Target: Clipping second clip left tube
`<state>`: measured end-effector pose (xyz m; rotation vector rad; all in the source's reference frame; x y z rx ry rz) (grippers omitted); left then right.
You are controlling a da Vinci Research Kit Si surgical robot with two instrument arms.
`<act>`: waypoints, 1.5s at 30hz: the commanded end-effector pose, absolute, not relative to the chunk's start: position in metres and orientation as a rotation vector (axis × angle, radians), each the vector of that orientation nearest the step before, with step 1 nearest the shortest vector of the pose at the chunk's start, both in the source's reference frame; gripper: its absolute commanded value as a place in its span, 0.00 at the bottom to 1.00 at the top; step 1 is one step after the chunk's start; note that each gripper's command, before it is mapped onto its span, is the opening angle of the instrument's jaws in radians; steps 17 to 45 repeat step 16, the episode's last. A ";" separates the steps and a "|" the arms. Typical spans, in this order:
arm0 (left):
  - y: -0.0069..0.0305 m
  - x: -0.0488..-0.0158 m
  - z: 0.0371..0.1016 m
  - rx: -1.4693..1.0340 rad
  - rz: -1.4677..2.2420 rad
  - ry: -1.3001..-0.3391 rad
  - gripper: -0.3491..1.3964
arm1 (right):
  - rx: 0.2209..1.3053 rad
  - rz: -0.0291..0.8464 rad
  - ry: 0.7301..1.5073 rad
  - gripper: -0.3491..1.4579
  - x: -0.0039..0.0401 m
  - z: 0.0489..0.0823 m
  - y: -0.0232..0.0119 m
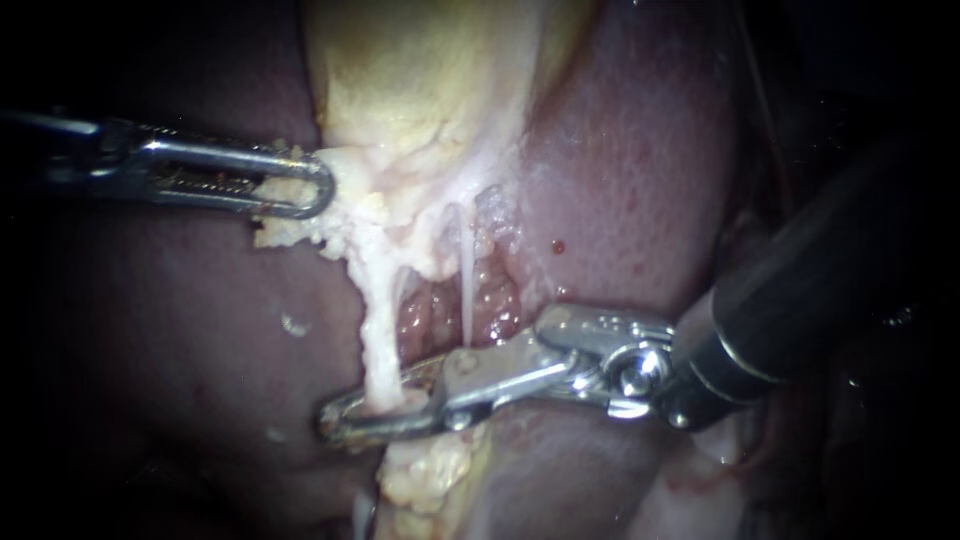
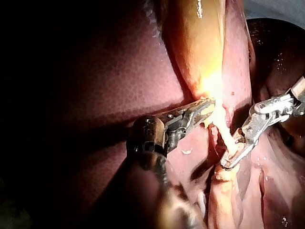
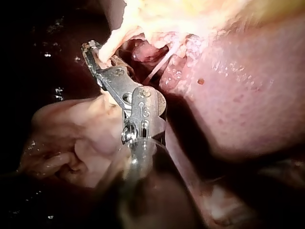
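Across the endoscope view, the left instrument (image 1: 310, 190) was clenched on fatty tissue at the foot of the gallbladder (image 1: 420, 70), holding it out to the side. The left tube (image 1: 375, 320) ran down from there as a thick pale cord. Low on that cord the right instrument (image 1: 385, 405) had its jaws closed on the tube from both sides. No clip could be made out. A thinner tube (image 1: 467, 280) hung just beside it, close to the heel of those jaws. That seemed the main hazard: any slide along the shaft could have caught it too. Fat crumbs (image 1: 430, 480) below the jaws might have kept a clip from seating cleanly.

Seen from the left wrist view, the left instrument (image 2: 202, 109) gripped the bright fat under the gallbladder (image 2: 200, 43). The right instrument (image 2: 233, 155) ringed the left tube (image 2: 228, 138) ahead of it. A harder pull here would probably have stretched or torn the cord.

From the right wrist view, the right instrument (image 3: 95, 57) held the left tube (image 3: 110, 45) near its tips. If the tube lay short of full depth, a clip might have crossed only part of it. The thinner tube (image 3: 159, 67) and the liver (image 3: 248, 95) crowded one side, and a pale fold of tissue (image 3: 81, 133) lay against the other.
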<state>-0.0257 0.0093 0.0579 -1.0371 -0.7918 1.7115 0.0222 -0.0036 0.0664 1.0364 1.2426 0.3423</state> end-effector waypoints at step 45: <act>0.0093 -0.0257 0.0580 -1.037 1.712 -0.792 0.00 | 1.026 0.353 1.231 0.00 0.0220 0.0667 -0.0036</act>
